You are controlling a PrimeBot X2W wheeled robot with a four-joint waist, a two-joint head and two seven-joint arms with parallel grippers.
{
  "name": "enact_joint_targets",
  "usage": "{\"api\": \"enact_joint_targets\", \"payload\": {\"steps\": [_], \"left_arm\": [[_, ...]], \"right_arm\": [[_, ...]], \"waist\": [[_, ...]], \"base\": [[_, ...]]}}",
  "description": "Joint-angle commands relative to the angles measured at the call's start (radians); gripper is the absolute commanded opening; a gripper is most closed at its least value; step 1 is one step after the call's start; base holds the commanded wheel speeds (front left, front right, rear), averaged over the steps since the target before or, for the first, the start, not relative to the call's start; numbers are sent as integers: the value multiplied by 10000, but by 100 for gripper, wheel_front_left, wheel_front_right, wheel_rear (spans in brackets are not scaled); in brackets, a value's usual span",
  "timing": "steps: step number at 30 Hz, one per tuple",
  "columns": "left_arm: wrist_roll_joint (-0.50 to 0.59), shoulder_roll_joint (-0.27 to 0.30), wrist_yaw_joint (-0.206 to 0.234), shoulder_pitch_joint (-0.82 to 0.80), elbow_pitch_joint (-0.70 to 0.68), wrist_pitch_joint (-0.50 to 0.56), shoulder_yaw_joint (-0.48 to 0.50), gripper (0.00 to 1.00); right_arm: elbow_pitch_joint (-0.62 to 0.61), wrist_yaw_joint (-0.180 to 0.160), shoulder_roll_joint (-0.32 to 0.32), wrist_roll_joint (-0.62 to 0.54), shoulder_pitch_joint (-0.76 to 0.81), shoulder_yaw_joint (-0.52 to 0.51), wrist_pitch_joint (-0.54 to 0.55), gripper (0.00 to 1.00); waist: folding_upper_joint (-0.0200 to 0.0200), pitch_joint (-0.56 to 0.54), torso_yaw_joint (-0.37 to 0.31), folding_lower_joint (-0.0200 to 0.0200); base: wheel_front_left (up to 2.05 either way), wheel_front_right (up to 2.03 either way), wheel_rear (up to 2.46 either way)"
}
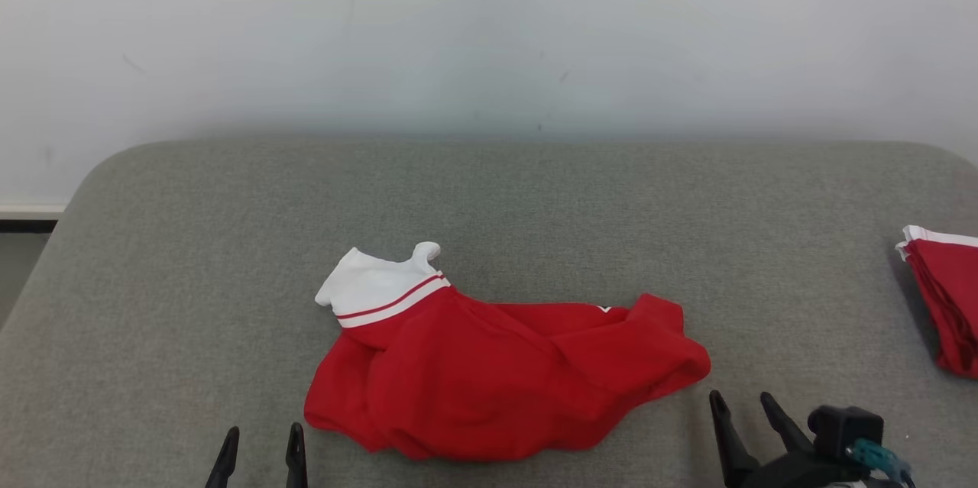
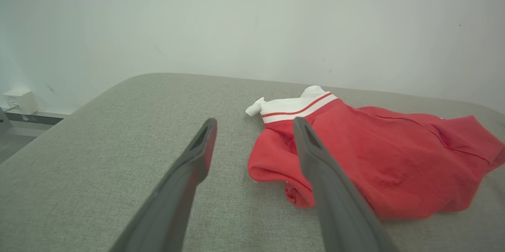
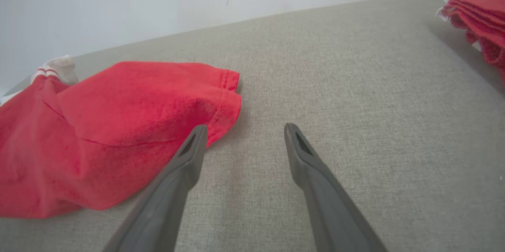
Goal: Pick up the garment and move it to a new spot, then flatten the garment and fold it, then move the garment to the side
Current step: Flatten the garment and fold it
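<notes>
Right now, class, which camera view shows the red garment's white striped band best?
The head view: the white striped band lies whole, seen from above. The left wrist view shows it flatter, at a low angle; the right wrist view shows a sliver behind the red garment.

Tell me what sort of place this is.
Probably a robot test room set up for clothes folding: a grey fabric-covered table against a bare pale wall, holding a crumpled red garment with a white striped band and another red-and-white garment at its right edge.
</notes>
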Motion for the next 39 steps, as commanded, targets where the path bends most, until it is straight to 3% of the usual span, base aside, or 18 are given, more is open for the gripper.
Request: {"api": "enact_joint_targets", "payload": {"steps": [1,6,16,17,18,19,21,31,39], "left_arm": [[54,-25,-16,-82,23,-28,-21,100],[34,-29,-51,-167,97,-28,-119,100],[58,-32,9,-178,175,-29,-208,100],[62,-32,8,-184,176,-29,-208,100],[65,-32,10,-193,176,-29,-212,100],[65,-32,10,-193,176,-29,-212,100],[60,-31,12,-205,176,-29,-214,100],[-73,-32,119,48,202,-29,-180,100],[-227,-32,179,253,111,-29,-191,100]], "right_arm": [[223,-26,-38,172,-226,41,283,100],[1105,-26,-135,504,-961,246,916,100],[2859,-26,-375,819,-2091,627,558,100],[2952,-26,-386,872,-2154,687,512,77],[3035,-26,-412,931,-2216,742,442,40],[3035,-26,-412,931,-2216,742,442,40],[3197,-26,-502,1007,-2304,835,325,0],[2822,-26,-1086,1411,-1835,976,-479,0],[69,-26,-1468,1197,-940,66,226,0]], "waist": [[0,78,113,0],[0,221,458,0],[0,368,1091,0],[0,372,1115,0],[0,379,1139,0],[0,379,1139,0],[0,392,1173,0],[0,144,1056,0],[0,-17,572,0]], "base": [[0,0,0],[0,0,0],[0,0,0],[0,0,0],[0,0,0],[0,0,0],[0,0,0],[0,0,0],[0,0,0]]}}
